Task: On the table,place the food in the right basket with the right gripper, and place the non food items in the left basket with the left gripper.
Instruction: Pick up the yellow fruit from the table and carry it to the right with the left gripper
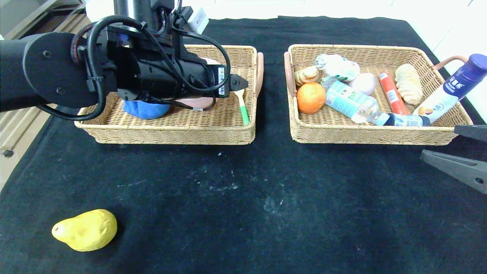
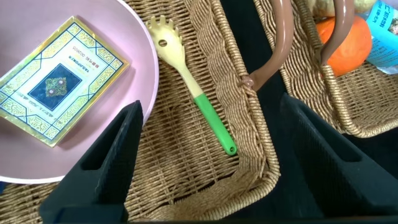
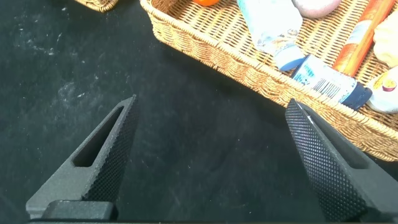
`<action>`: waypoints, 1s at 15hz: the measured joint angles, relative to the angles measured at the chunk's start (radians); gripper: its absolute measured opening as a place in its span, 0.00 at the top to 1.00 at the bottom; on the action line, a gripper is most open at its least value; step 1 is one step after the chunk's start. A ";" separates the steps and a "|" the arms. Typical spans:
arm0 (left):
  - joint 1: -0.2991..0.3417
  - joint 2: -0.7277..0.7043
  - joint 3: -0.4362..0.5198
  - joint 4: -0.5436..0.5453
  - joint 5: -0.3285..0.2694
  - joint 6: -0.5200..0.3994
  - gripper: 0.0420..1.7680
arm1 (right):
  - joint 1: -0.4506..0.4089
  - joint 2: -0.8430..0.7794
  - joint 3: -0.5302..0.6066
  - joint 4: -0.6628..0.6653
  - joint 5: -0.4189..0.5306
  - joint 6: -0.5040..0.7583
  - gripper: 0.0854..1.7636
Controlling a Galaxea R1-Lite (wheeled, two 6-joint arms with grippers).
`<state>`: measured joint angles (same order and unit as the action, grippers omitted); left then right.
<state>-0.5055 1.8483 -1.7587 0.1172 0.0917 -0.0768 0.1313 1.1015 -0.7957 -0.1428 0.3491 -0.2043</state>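
Observation:
A yellow pear [image 1: 85, 229] lies on the black table [image 1: 243, 198] at the front left, far from both grippers. The right basket [image 1: 365, 135] holds a clear water bottle [image 1: 350, 101], a white bottle with a dark-blue cap [image 1: 449, 89] leaning on its right rim, and a small white green-labelled bottle [image 1: 338, 66]. My left gripper [image 2: 211, 106] is open and empty above the right part of the left basket [image 1: 171, 135]. My right gripper [image 1: 441, 142] is open and empty over bare cloth just in front of the right basket's near right corner; it also shows in the right wrist view [image 3: 211, 102].
The left basket holds a pink plate [image 2: 118, 37] with a patterned card box [image 2: 59, 81], a blue object [image 1: 146, 109] and a green-handled spatula [image 2: 193, 93]. The right basket also holds an orange [image 1: 311, 97], an egg, a red sausage, bread pieces and a small dark-blue bottle [image 3: 326, 78].

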 joint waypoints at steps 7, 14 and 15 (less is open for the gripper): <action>-0.004 -0.043 0.007 0.088 0.013 0.009 0.06 | 0.000 0.000 0.000 0.000 0.000 0.000 0.03; 0.005 -0.186 0.050 0.325 0.014 0.130 0.04 | 0.005 0.000 0.001 0.000 0.000 0.000 0.03; 0.006 -0.211 0.057 0.383 0.015 0.133 0.04 | 0.006 0.000 0.002 0.000 0.000 0.000 0.03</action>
<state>-0.4991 1.6374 -1.7019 0.5002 0.1066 0.0557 0.1370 1.1015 -0.7938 -0.1432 0.3487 -0.2043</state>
